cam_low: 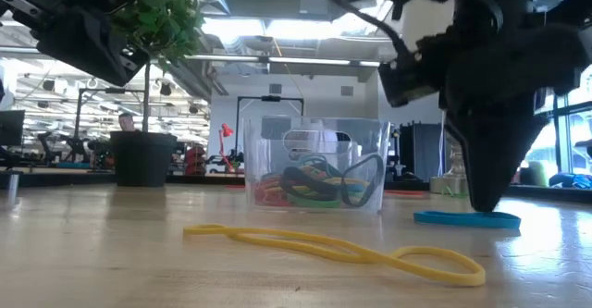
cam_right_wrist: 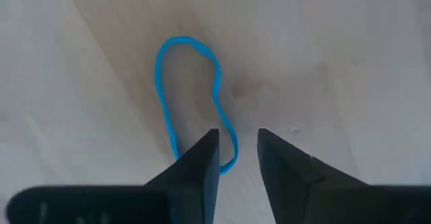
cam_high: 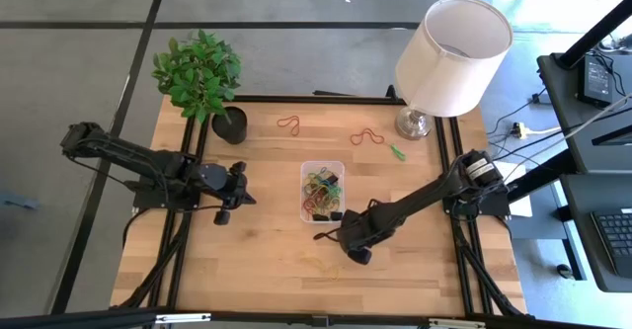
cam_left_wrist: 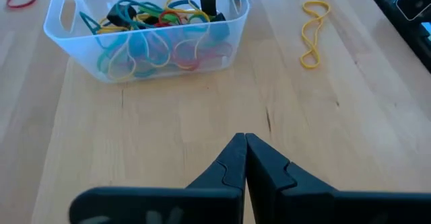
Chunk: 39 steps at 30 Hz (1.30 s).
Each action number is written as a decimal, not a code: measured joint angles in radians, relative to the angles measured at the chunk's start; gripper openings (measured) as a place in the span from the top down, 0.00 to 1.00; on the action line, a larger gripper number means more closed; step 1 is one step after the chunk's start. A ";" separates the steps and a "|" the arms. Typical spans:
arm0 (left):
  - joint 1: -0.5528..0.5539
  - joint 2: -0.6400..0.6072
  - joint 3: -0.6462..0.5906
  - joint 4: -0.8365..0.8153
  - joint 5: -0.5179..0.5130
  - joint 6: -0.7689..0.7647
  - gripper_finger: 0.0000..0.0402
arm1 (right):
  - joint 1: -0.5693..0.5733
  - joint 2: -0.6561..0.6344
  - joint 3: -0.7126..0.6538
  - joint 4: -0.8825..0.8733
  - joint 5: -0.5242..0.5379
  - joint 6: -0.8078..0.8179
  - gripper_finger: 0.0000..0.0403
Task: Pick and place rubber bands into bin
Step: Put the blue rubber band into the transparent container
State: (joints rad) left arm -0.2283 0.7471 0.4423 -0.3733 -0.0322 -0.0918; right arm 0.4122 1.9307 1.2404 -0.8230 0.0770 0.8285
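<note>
I have the right gripper (cam_right_wrist: 237, 150) pointing straight down at a thin blue rubber band (cam_right_wrist: 195, 96) on the wooden table (cam_high: 257, 270), its fingers narrowly parted to straddle one strand. Nearby, the small clear plastic bin (cam_high: 323, 191) holds many coloured bands. The left gripper (cam_left_wrist: 245, 158) waits closed. A yellow band (cam_low: 342, 250) lies apart, nothing obstructing.

The left arm is stretched in from the left edge of the high view, its gripper (cam_high: 240, 185) held left of centre with the jaws pressed together. The right arm is angled from the right side toward lower centre, its gripper (cam_right_wrist: 237, 158) pointed down, jaws slightly parted.
</note>
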 joint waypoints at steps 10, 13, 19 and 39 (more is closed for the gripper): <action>0.000 0.000 0.000 0.008 0.001 0.000 1.00 | 0.000 0.043 0.005 0.013 -0.020 0.038 0.93; 0.000 0.000 0.000 0.008 0.001 -0.001 0.99 | 0.001 0.029 0.013 0.003 -0.023 0.077 0.98; 0.000 0.000 0.000 0.008 0.001 -0.018 1.00 | 0.006 -0.031 0.113 -0.129 -0.034 0.112 0.99; 0.000 0.000 0.000 0.011 0.000 -0.027 0.99 | -0.221 -0.062 0.498 -0.224 0.237 -0.123 1.00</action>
State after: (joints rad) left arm -0.2283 0.7475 0.4423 -0.3618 -0.0319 -0.1189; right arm 0.1916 1.8683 1.7386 -1.0474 0.3138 0.7053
